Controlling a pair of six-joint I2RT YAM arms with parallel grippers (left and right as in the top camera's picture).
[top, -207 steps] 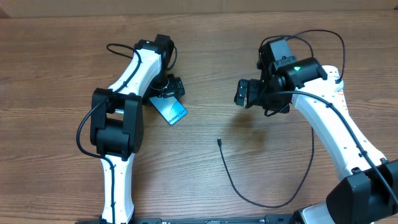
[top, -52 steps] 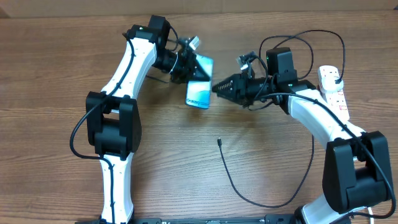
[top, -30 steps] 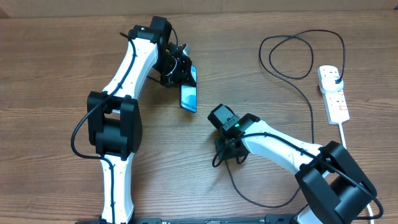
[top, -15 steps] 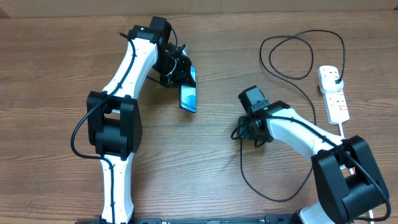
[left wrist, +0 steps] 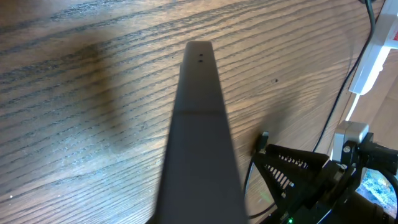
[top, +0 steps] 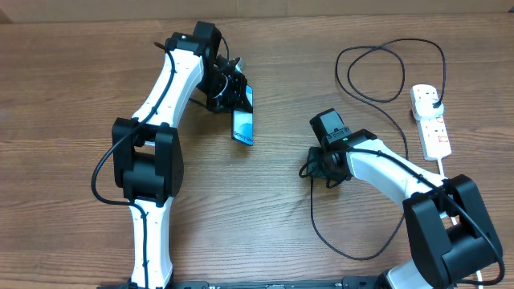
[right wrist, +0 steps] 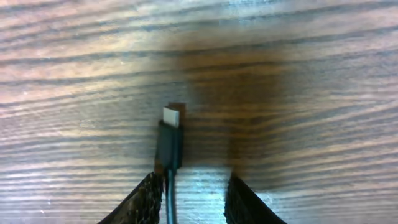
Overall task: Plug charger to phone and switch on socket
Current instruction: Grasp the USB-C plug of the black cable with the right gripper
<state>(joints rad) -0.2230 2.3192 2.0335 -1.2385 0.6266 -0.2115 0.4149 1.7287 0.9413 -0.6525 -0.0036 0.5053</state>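
While fast in the left gripper [top: 234,95], the phone [top: 244,127]; right gripper [right wrist: 189,200] (narrow) still closing around the charger [right wrist: 169,148]

surface: wooden table [top: 64,201], brown grain | light: even, soft shadows

left hand [top: 238,92] clamped shut, arm stretched forward; right hand [top: 312,167] low, still closing, arm folded inward.

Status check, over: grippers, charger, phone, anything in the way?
Left gripper shut on the phone, held tilted. Right gripper still closing on the charger behind its connector, not plugged in yet. Nothing between connector and phone.
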